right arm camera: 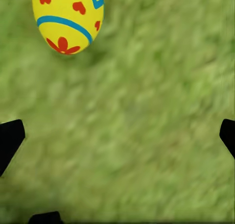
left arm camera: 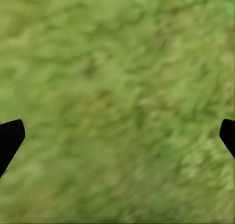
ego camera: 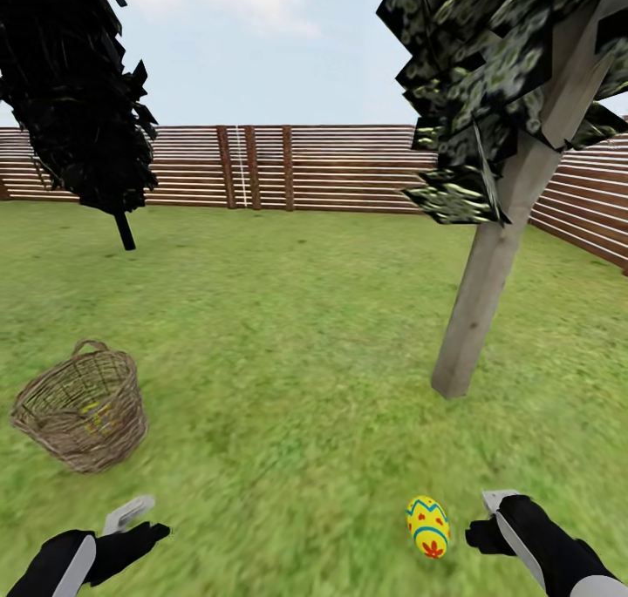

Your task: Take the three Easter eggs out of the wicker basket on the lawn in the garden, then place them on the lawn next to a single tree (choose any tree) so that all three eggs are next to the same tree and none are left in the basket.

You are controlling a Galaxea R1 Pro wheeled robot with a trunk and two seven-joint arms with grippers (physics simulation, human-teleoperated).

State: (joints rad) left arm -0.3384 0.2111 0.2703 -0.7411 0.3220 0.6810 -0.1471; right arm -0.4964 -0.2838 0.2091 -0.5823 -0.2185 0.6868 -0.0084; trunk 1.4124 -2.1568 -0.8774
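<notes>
- Yellow Easter egg (ego camera: 427, 527) with blue bands and red flowers lies on the mottled green lawn (ego camera: 288, 335), near the pale leaning trunk (ego camera: 488, 274).
- Right gripper (ego camera: 485, 517) and left gripper (ego camera: 131, 520) spread wide, empty.
- Risk: tan woven wicker basket (ego camera: 83, 410) seemingly holds more eggs; a loose pinch could drop one.

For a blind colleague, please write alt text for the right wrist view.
A yellow Easter egg with red hearts, a red flower and blue bands lies on the green lawn. The right gripper is open above bare grass, its black fingers apart at both edges.
</notes>
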